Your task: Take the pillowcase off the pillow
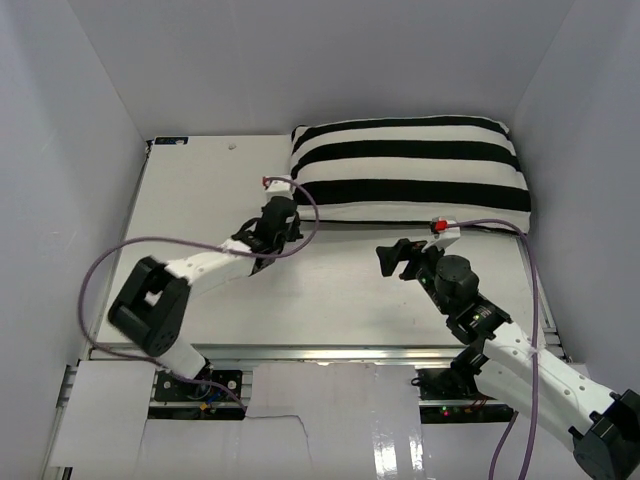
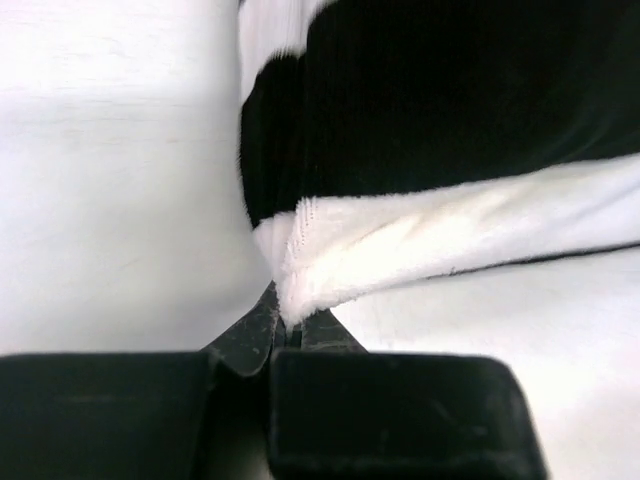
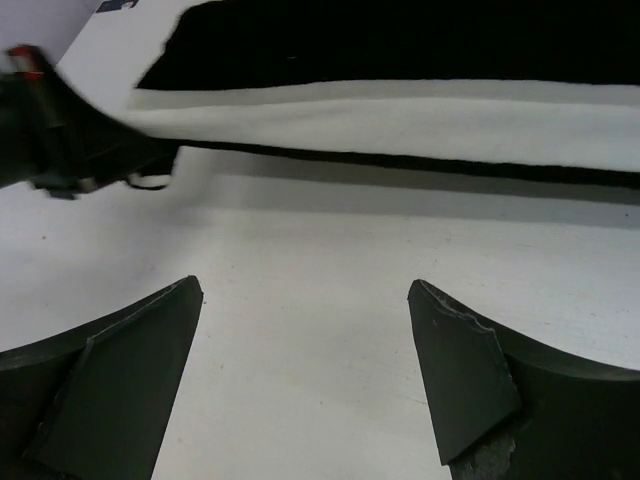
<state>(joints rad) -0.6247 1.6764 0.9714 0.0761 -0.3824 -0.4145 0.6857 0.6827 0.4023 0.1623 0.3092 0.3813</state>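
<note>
Nearest the arm bases, the right gripper (image 3: 305, 295) hangs over the bare, smooth white table (image 1: 200, 200), its 2 dark fingers spread wide and holding nothing, just short of the cushion's near edge. A little farther in, the left gripper (image 2: 285, 338) has its jaws pressed together on the near-left corner (image 2: 300, 290) of the pillowcase (image 1: 410, 165), pinching a soft, fleecy off-white hem with a line of stitching beside it. Beyond lies the case itself, plush fabric in broad black and off-white bands, filled out to a plump rectangle at the far right of the table. The pillow cannot be seen: judging by that fullness, it sits wholly inside the case. So the task looks barely begun; 1 corner is gripped, and all the pulling and sliding of the cover off remains.
</note>
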